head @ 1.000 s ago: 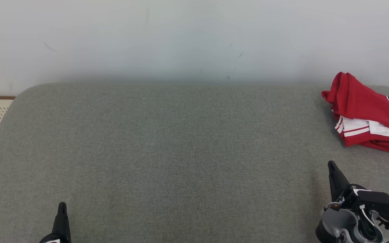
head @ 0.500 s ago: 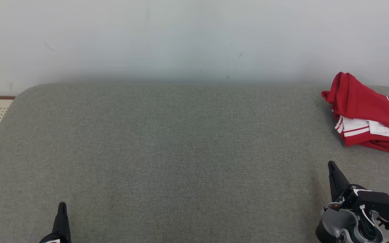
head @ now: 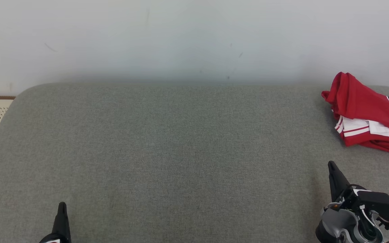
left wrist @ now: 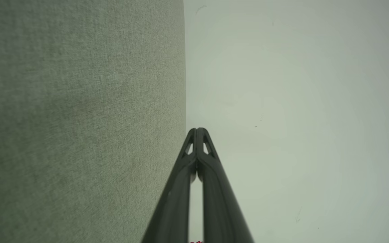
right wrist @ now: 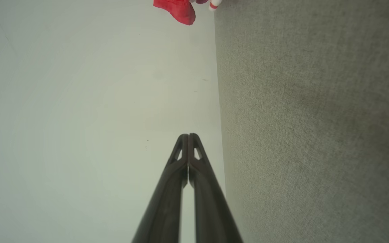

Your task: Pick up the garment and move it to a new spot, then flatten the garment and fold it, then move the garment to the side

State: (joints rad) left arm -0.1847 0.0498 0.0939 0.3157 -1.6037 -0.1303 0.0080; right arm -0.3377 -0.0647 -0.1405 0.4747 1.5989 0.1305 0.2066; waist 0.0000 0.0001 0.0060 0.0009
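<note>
Left gripper (head: 61, 206), right gripper (head: 330, 164) jaws closed, empty. Red jersey (head: 366, 108) bunched at frame's right, near grey cushion (head: 181, 152) edge; clumsy grab may shove it off

Red garment (head: 363, 101) — soft cloth; grey cushion (head: 167, 152) — coarse matt weave; wall (head: 181, 33) smooth.

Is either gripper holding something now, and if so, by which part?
Nothing is held. The left gripper and the right gripper are shut and empty; the red garment lies apart.
</note>
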